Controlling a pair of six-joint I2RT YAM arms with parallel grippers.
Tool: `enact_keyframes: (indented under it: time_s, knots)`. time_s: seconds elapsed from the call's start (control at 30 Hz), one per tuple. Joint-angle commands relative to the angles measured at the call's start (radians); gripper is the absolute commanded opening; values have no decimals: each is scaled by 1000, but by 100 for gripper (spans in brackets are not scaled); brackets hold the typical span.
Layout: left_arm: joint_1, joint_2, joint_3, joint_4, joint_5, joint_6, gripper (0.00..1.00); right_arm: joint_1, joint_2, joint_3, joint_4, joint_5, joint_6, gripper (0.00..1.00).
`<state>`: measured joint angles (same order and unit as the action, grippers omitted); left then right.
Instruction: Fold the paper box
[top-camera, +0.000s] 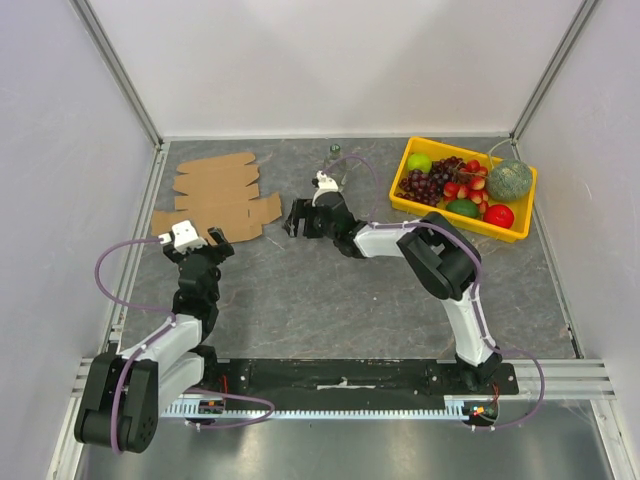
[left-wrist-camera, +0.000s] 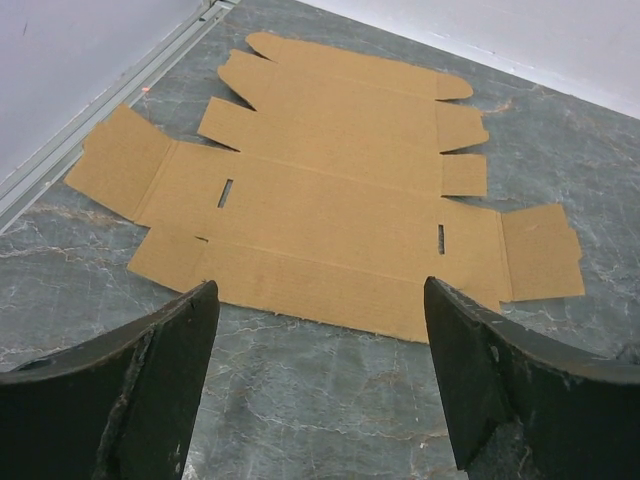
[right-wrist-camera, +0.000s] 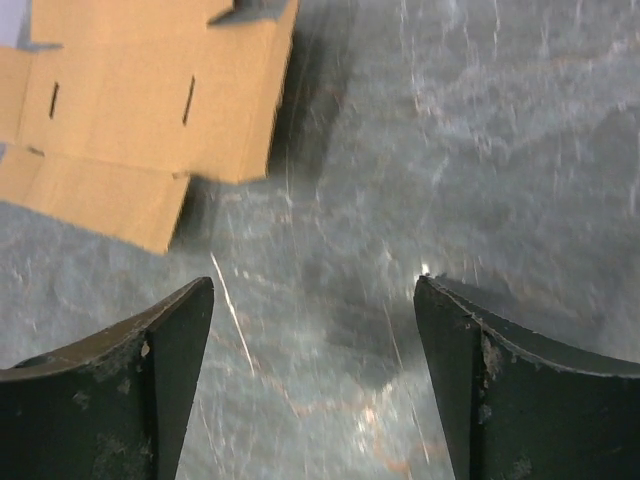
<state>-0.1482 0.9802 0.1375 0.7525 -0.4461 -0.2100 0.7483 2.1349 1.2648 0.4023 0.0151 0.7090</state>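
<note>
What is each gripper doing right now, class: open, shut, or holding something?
Left gripper: open, empty, facing the flat brown die-cut cardboard sheet.
Right gripper: open, empty, over the grey marbled table beside the sheet.

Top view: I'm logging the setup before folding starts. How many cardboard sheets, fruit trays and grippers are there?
Flat brown die-cut cardboard sheet: 1
Yellow plastic fruit tray: 1
Black two-finger grippers, left and right: 2
Total: 4

The right wrist view is blurred and cuts the paper box (right-wrist-camera: 130, 100) off at its top and left edges, the left gripper (top-camera: 196, 244) hides part of the sheet's near edge from above, and a small object (top-camera: 334, 150) by the back wall is too small to tell.
</note>
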Motion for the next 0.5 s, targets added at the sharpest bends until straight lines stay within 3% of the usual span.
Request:
enact_keyframes:
  time_s: [0.0,0.27,0.47]
  knots:
    - [2,15,39,19,-23,-25,88,-4,80,134,12,22,44,87]
    - [2,25,43,15,-31,-29,88,-1,235,366,-82,0,61,77]
    - [2,29,50,8,-34,-29,87,-1,307,450,-111,-6,63,58]
